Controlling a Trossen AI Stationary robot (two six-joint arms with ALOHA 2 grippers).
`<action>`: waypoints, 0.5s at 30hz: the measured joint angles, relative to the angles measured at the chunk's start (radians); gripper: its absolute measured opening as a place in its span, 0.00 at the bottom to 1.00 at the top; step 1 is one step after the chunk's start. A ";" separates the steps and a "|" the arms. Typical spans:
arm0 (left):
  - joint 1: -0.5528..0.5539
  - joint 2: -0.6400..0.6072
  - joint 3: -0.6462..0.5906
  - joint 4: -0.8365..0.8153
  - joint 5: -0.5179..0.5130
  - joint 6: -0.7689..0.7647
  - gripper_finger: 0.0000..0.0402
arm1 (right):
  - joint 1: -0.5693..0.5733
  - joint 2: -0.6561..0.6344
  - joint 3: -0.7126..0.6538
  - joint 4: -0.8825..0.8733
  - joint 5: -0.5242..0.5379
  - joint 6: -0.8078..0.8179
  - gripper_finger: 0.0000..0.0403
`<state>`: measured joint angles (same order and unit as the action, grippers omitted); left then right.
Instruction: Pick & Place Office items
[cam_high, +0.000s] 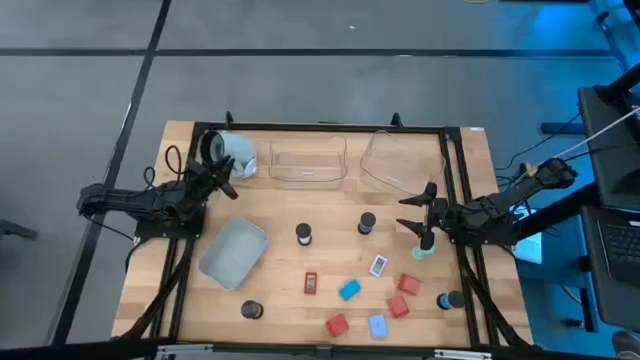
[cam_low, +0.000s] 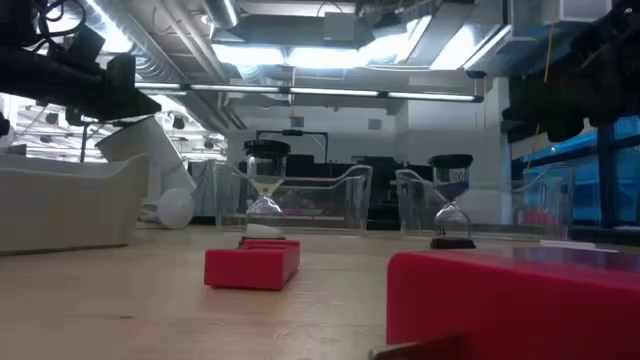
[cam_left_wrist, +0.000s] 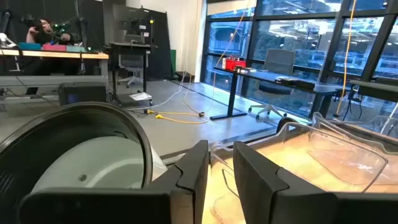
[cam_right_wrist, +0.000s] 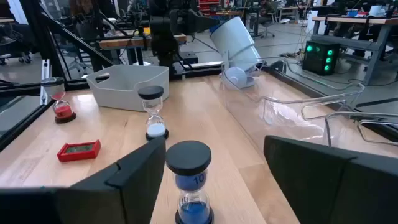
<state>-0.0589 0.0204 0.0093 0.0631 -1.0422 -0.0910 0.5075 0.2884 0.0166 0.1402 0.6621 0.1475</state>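
The small hourglass with black caps and blue sand (cam_right_wrist: 188, 180) stood upright on the wooden desk (cam_high: 290, 275) directly ahead of the right gripper (cam_right_wrist: 217, 180), nearer the left of its two dark fingers, which stood wide apart and held nothing. A second black-capped hourglass with white sand (cam_right_wrist: 152, 112) stood farther ahead, and a flat red card (cam_right_wrist: 79, 150) lay off to one side. The clear plastic tray (cam_high: 400, 160) was near this gripper, on its far side.

To do the pick well, I judged the gripper should move straight in, get the hourglass centred, and close on its narrow body below the top cap without tipping it.

The left gripper (cam_left_wrist: 217, 168) waited by the large white cylinder with a dark end (cam_high: 228, 152), its fingers narrowly parted and empty.

The blue hourglass's base was cut off in the right wrist view, so how squarely it stood could not be told. From table height, a big red block (cam_low: 520, 300) up close hid much of the desk.
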 joint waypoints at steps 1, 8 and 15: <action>0.000 0.000 0.000 0.000 0.000 0.000 0.18 | 0.000 0.000 0.000 0.000 0.000 0.000 0.69; 0.000 0.000 0.000 0.000 0.000 0.000 0.18 | 0.000 0.000 0.000 0.000 0.000 0.000 0.69; 0.000 0.000 0.000 0.000 0.000 0.000 0.18 | 0.000 0.000 0.000 0.000 0.000 0.000 0.69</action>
<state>-0.0588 0.0204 0.0093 0.0631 -1.0424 -0.0910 0.5072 0.2886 0.0166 0.1402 0.6621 0.1475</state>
